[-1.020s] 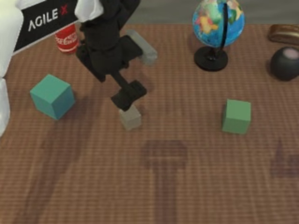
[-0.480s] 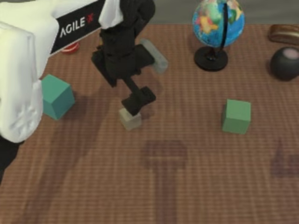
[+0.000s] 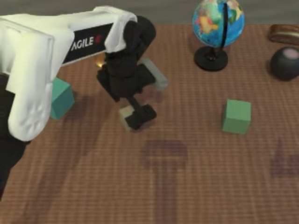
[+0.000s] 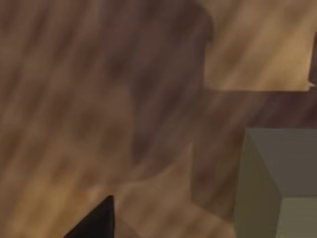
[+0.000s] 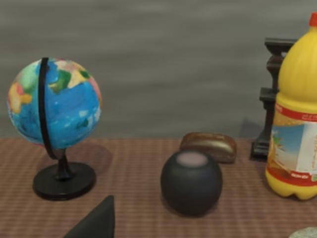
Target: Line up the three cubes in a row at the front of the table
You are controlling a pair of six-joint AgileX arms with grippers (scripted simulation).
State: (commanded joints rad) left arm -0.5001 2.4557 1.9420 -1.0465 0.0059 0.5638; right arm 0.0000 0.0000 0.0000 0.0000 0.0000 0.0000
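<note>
The small beige-grey cube (image 3: 124, 113) sits left of the table's (image 3: 196, 186) centre, mostly covered by my left gripper (image 3: 140, 115). That gripper is open and low over the cube. In the left wrist view the cube (image 4: 277, 183) fills one side, apart from the one dark fingertip (image 4: 101, 218) that shows. The large teal cube (image 3: 61, 98) rests at the left, half hidden behind my left arm. Alone at the right lies the medium green cube (image 3: 236, 116). My right gripper is out of the top view; its wrist view shows one fingertip (image 5: 101, 218) over the table's back right.
A globe on a black stand (image 3: 217, 28) is at the back, right of centre. A dark grey ball (image 3: 285, 63) and a brown oblong thing (image 3: 284, 33) occupy the back right corner. The right wrist view adds a yellow bottle (image 5: 297, 124) and a dark stand (image 5: 270, 94).
My left arm has swung forward and down. Its gripper moved from behind the beige-grey cube to over it. The arm now hides the red can and part of the teal cube.
</note>
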